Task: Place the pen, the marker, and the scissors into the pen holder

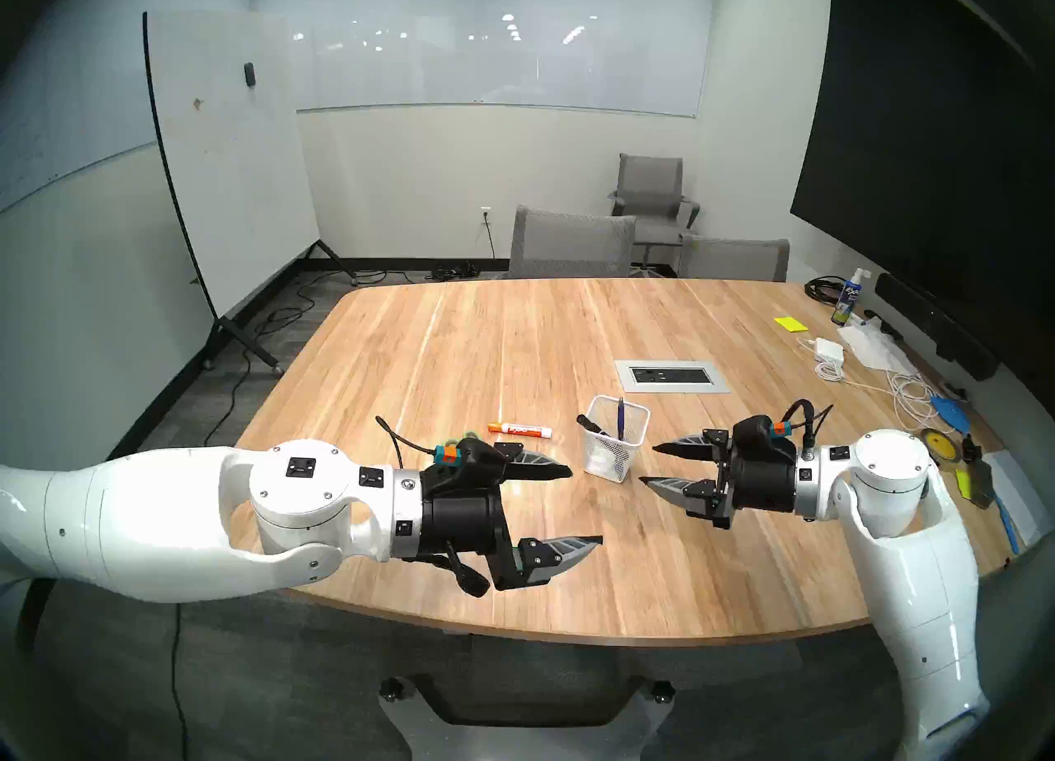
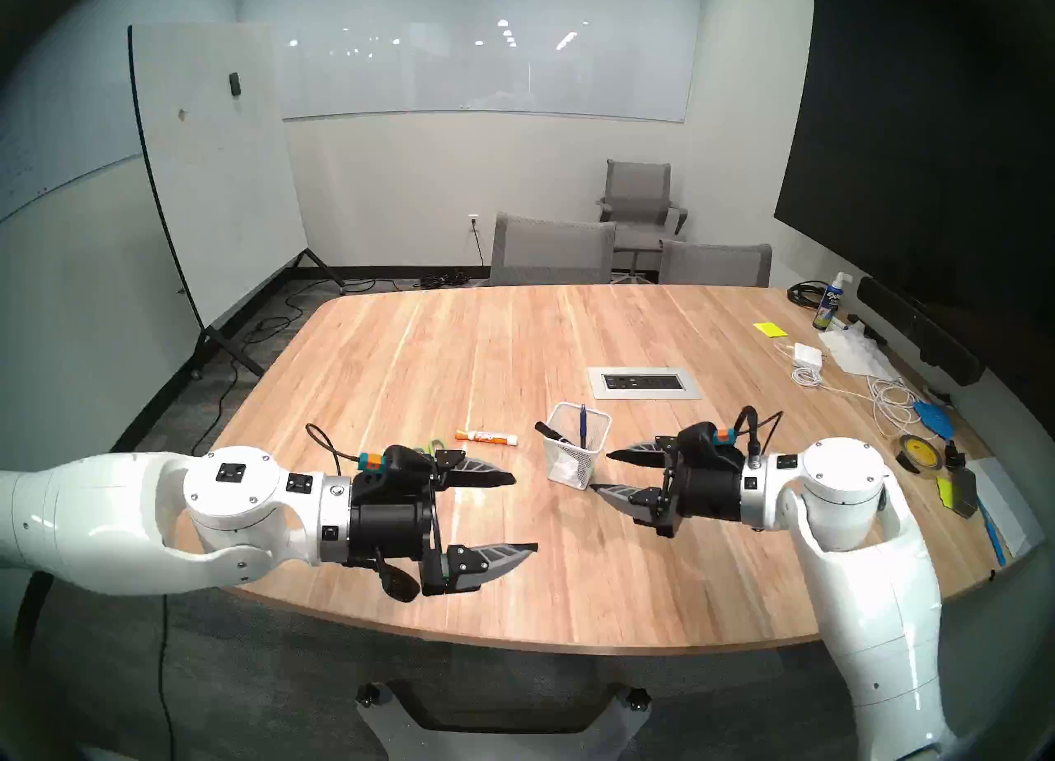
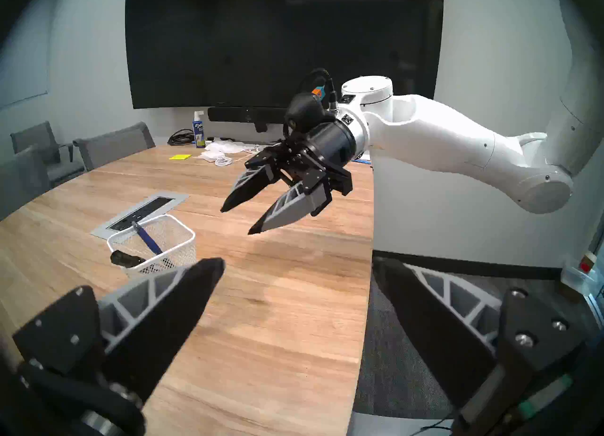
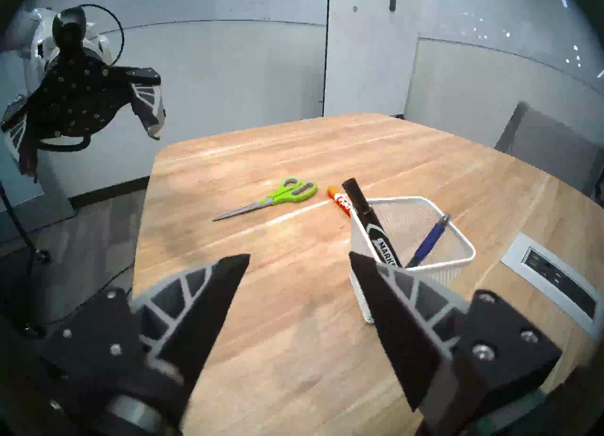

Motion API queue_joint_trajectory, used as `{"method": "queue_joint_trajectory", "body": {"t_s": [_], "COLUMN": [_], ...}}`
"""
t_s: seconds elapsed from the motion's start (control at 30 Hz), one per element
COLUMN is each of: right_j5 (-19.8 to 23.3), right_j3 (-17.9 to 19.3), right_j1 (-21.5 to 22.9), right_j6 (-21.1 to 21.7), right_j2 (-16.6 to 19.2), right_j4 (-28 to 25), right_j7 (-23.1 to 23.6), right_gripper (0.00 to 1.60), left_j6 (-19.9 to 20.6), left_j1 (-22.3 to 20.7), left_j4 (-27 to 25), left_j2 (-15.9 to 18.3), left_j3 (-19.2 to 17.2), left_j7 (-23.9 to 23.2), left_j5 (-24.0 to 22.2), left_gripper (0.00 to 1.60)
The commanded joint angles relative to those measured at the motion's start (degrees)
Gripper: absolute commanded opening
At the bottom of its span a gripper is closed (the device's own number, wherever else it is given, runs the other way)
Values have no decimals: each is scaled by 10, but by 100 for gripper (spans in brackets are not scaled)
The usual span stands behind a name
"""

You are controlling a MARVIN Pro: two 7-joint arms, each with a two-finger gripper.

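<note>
A: Where's everything rel. to the grippers?

B: Right gripper (image 1: 648,464) hangs above the tabletop (image 1: 456,343), jaws apart and holding nothing. The white mesh pen holder (image 1: 613,449) stands just off its fingertips, not touching. Inside lean the blue pen (image 4: 428,242) and a black marker (image 4: 372,226), tips down, tops resting on the rim, so they stay upright w/o support.

A: And the left one?

B: Left gripper (image 1: 585,506) is spread wide, empty, pointing across toward the right one, with the holder beyond its far finger. It hovers clear of the tabletop, prob. parked so the right arm has room.

A: The scissors?

B: Scissors (image 4: 271,201) lie flat on the tabletop, blades closed, green handles away from the right gripper, well ahead of it and to the left of the holder in its wrist view. In the head views the left gripper's body hides nearly all of them. An orange-capped marker (image 1: 520,430) lies flat just beside the handles, btw. scissors and holder.

A: So how far along?

B: My read: pen and one marker are in; scissors not yet. Lying flat, they'd need a pinch across the blades or handles, then tipping upright to drop in.
</note>
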Motion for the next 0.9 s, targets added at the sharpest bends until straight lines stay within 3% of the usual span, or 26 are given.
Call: {"method": "queue_joint_trajectory", "body": {"t_s": [0.0, 0.87], "right_j5": [-11, -19], "right_j3": [-22, -26], "right_j1": [33, 42], "right_j6": [-15, -17], "right_j2": [1, -1], "right_j4": [26, 36], "right_j7": [-2, 1], "right_gripper": [160, 160], "left_j6": [-6, -6], "left_j1": [-4, -4], "left_j4": [-8, -8], "left_j2": [0, 0], "left_j3": [-5, -5], "left_j7": [-1, -1], "left_j5": [2, 2], "left_gripper": [160, 160]}}
